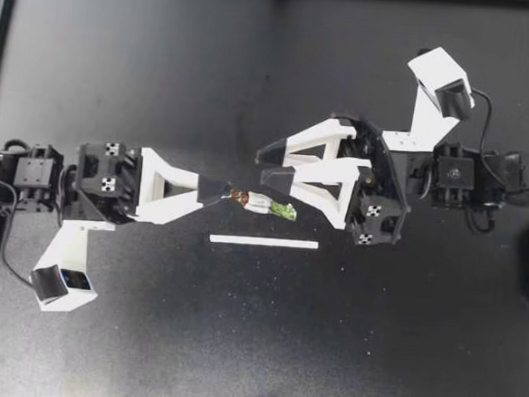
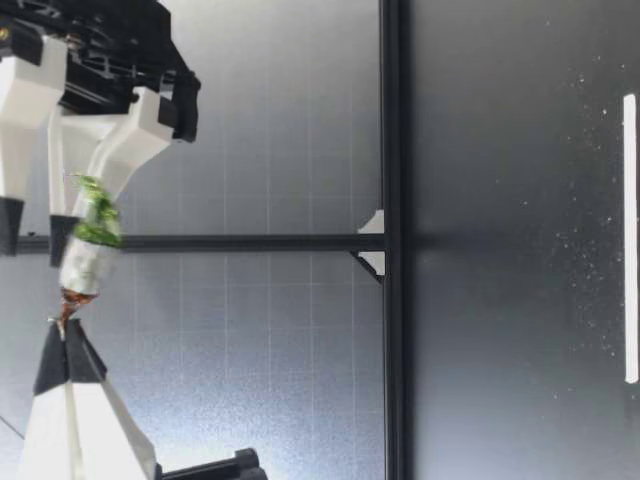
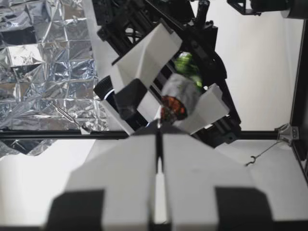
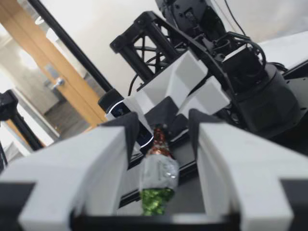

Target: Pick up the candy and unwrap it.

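A matte black table [image 1: 118,79], finely speckled, is spanned by two arms with white, wedge-shaped fingers. One thin white strip [image 1: 263,241] lies flat on it. One candy [image 1: 262,202], a crinkled foil cylinder, is held above the table. Its brown twist is pinched by the closed left gripper [image 1: 224,191], and its green end lies just outside the spread fingers of the right gripper [image 1: 274,163].

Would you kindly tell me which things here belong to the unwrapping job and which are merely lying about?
Job: candy, held off the table; left end effector, shut on its brown twist; right end effector, open, candy just outside its fingers.
Lying about: white strip on the table.
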Motion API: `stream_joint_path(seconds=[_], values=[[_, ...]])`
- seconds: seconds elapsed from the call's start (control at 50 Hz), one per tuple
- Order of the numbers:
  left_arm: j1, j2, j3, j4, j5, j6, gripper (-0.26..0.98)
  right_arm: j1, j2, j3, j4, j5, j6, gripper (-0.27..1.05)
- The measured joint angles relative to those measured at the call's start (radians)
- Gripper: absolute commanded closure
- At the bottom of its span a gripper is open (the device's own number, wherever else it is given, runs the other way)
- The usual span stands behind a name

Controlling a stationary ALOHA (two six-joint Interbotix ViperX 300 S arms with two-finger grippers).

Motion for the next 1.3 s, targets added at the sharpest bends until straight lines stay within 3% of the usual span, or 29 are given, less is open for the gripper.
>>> stream_joint_path(seconds=[0.6,0.9,1.3], values=[[0.000,-0.002,0.000,-0.011,0.000,-0.003,0.91,-0.003,0.028,-0.011,-0.064,0.040,0.006,0.25],[0.000,-0.002,0.005,-0.052,0.000,0.000,0.91,-0.003,0.029,-0.009,-0.075,0.046,0.012,0.28],[0.000,-0.002,0.008,-0.055,0.000,0.006,0.91,-0.003,0.046,-0.011,-0.075,0.063,0.014,0.60]])
